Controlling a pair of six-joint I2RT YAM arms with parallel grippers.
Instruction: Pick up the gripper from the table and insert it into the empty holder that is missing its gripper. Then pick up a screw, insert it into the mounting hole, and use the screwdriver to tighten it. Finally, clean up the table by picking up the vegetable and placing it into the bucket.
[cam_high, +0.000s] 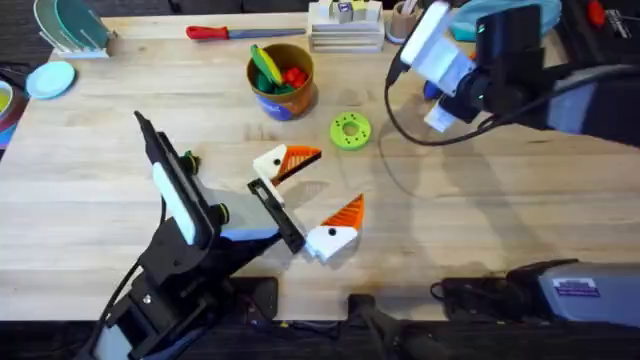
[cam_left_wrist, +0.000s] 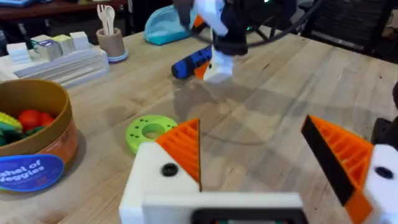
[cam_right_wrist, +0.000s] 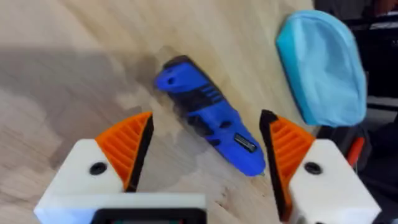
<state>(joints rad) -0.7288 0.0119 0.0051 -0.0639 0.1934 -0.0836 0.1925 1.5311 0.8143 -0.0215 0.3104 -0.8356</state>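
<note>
The gripper (cam_high: 336, 231), white with an orange ribbed tip, is fitted on the far end of the black holder bar (cam_high: 278, 212). It also appears at the left wrist view's edge (cam_left_wrist: 343, 163). My left gripper (cam_high: 300, 195) carries two mounted fingers (cam_left_wrist: 171, 163) and stands open, holding nothing. My right gripper (cam_right_wrist: 205, 134) is open, its fingers on either side of the blue screwdriver (cam_right_wrist: 208, 118) (cam_left_wrist: 189, 63). The bucket (cam_high: 281, 82) stands behind the left gripper. The screw and vegetable are out of view.
A bright green ring disc (cam_high: 350, 130) lies between the bucket and the right arm. A red-handled screwdriver (cam_high: 225, 32), stacked trays (cam_high: 345, 35) and a cup of utensils (cam_left_wrist: 112, 42) line the far edge. A light-blue pouch (cam_right_wrist: 323, 68) sits beside the blue screwdriver.
</note>
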